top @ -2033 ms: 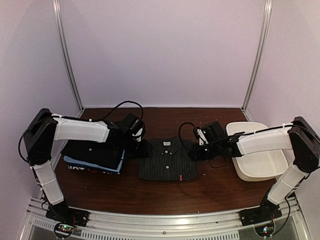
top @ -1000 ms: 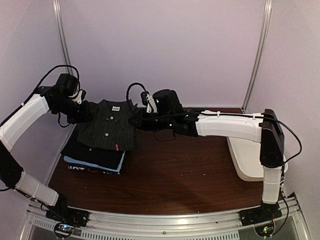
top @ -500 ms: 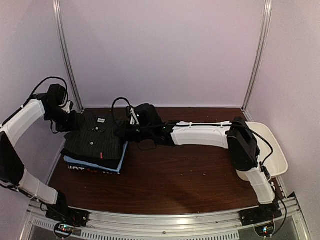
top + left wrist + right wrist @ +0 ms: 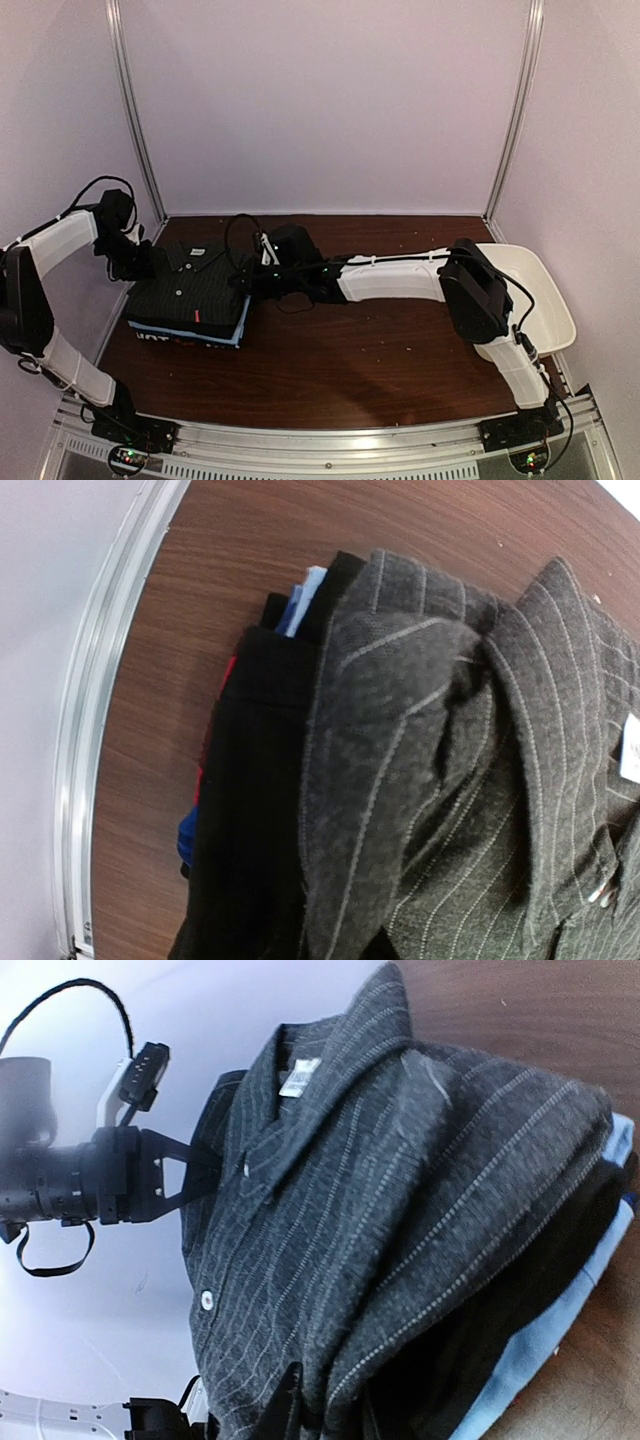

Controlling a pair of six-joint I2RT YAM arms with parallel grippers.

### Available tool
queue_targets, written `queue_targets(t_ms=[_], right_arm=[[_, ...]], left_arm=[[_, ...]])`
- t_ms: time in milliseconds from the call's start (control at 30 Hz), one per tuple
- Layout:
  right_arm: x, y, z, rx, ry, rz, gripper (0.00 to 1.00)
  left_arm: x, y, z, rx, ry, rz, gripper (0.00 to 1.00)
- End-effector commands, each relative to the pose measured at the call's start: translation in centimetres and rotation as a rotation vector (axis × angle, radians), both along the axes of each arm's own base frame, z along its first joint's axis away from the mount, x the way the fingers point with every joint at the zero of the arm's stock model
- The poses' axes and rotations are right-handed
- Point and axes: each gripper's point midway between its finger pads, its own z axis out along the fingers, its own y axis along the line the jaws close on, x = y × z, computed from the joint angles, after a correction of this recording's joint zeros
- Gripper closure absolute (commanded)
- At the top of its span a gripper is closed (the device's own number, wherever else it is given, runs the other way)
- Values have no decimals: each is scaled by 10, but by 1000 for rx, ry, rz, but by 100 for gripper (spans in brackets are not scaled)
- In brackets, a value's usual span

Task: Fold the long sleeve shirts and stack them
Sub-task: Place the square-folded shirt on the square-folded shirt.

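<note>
Pale lilac walls (image 4: 320, 100) close in the back and both sides, with bare aluminium posts (image 4: 135, 110) at the back corners. A dark brown wood-grain table (image 4: 380, 350) fills the space between them, and a ribbed aluminium rail (image 4: 330, 445) runs along its near edge. A white plastic tub (image 4: 545, 300) sits at the table's right edge.

The folded shirts are stacked at the table's left end. The charcoal pinstriped shirt (image 4: 190, 290) lies on top with its collar toward the back wall. A black shirt (image 4: 250, 810) lies under it, and a light blue shirt (image 4: 560, 1290) is below that, with a dark lettered shirt at the bottom, on the wood.

The right gripper (image 4: 247, 283) is at the stack's right side and the left gripper (image 4: 205, 1175) is at its far left corner, beside the collar. Cloth hides the fingers of both, so I cannot tell whether they are apart or together.

Pale and red lettering (image 4: 165, 340) shows on the stack's near edge but is too small to read. A white neck label (image 4: 293, 1078) inside the collar carries unreadable print. A small red tag (image 4: 197, 318) sits at the top shirt's near hem, and a white button (image 4: 206, 1300) on its placket.
</note>
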Motion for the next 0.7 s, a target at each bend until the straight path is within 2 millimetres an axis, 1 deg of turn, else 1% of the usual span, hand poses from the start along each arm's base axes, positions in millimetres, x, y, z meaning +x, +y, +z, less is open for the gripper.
queue_targets(t_ms=[0, 33, 67, 100, 167, 233, 300, 333, 367, 400, 433, 467, 567, 667], right_arm=[[-6, -8, 9, -4, -11, 19, 76], [-6, -10, 11, -9, -17, 20, 74], [-6, -11, 13, -16, -25, 22, 71], [-6, -14, 16, -24, -35, 24, 68], [-6, -20, 22, -44, -63, 24, 59], [-6, -29, 30, -66, -97, 13, 46], [-6, -39, 40, -73, -125, -4, 35], [-6, -44, 43, -77, -137, -9, 26], [-5, -50, 48, -80, -149, -20, 20], [-5, -56, 52, -85, -159, -29, 11], [-4, -62, 55, -89, -170, -37, 6], [-3, -69, 59, -95, -182, -50, 1], [0, -92, 69, -124, -219, -96, 0], [4, -121, 77, -156, -252, -156, 0]], left_arm=[[17, 26, 11, 95, -73, 58, 78], [17, 31, 16, 118, -77, 72, 70], [17, 37, 21, 147, -82, 91, 57], [18, 39, 28, 159, -93, 99, 47], [20, 40, 44, 164, -132, 99, 34], [24, 35, 63, 143, -183, 86, 26], [24, 26, 80, 116, -226, 67, 22], [25, 16, 88, 107, -247, 48, 21], [24, 8, 96, 98, -265, 34, 17], [24, -3, 103, 87, -282, 13, 15], [23, -9, 109, 76, -297, 8, 14], [22, -25, 115, 61, -312, -23, 14], [17, -66, 127, 17, -347, -92, 12], [11, -109, 130, -34, -357, -155, 11]])
